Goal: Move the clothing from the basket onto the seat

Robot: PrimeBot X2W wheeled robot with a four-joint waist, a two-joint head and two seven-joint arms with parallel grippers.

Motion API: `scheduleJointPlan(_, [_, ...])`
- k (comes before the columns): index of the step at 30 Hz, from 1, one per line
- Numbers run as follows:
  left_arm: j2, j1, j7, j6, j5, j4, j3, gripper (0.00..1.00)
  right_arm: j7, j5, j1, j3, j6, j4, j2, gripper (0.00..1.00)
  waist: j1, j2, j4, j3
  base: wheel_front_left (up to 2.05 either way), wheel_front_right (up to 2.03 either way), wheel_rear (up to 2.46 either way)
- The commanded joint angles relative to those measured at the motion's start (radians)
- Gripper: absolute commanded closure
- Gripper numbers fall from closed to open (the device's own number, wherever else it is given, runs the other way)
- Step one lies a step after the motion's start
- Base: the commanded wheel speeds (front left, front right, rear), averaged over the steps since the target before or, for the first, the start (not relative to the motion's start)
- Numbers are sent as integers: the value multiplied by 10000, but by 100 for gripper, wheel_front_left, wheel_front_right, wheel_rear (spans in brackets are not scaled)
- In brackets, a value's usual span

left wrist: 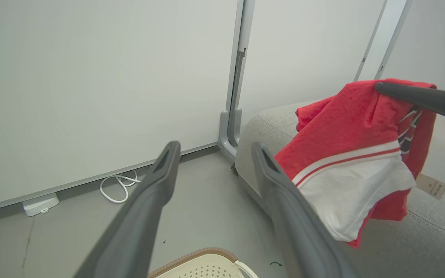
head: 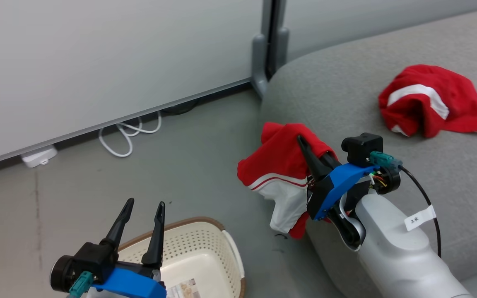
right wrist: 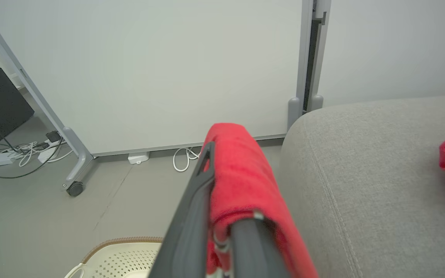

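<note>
A red garment with a white panel hangs in the air at the left edge of the grey seat, and my right gripper is shut on it. The cloth drapes over its fingers in the right wrist view; the left wrist view shows it hanging beside the seat. A second red garment with a white stripe lies crumpled on the seat further back. The cream basket stands on the floor at lower left. Above it my left gripper is open, holding nothing.
A white partition wall with a grey post runs behind. A white cable coil and a small white box lie at its foot. A wheeled frame leg and cables sit on the grey floor at far left.
</note>
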Motion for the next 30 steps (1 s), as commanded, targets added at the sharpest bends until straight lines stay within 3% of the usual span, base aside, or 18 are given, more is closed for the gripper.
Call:
scheduleJointPlan(1, [-17, -93, -50, -48, 49, 4, 42, 0, -13, 8, 83, -17, 5, -64, 23, 100, 0, 0, -368, 105, 0, 0, 0])
scheduleJointPlan(16, [-86, -320, -50, -249, 360, 155, 66, 0, -22, -205, 386, -450, 5, -480, 93, 100, 0, 0, -2293, 483, 0, 0, 0])
scheduleJointPlan(30, [7, -429, -50, -260, 247, 196, -136, 0, 64, -359, 523, -745, 5, -705, 124, 100, 0, 0, -2700, 577, 0, 0, 0])
